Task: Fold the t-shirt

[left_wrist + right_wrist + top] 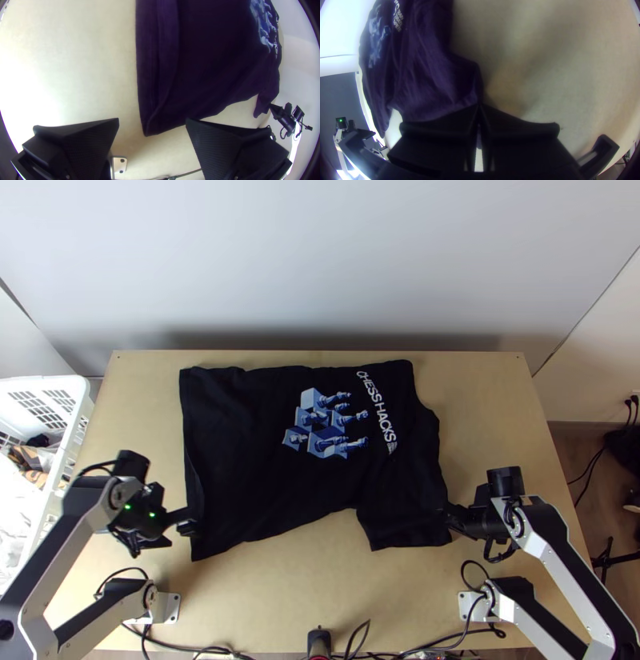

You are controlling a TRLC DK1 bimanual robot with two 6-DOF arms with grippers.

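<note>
Left gripper [152, 120], wide open and empty, should next grasp the hem corner [151, 128] for folding; right gripper [480, 105] clamps the t-shirt [248, 436] by its sleeve [400, 520].

T-shirt [248, 452] on table [496, 404], basket [78, 412] left

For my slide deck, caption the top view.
Black t-shirt spread on a wooden table, right end effector at one sleeve.
</note>
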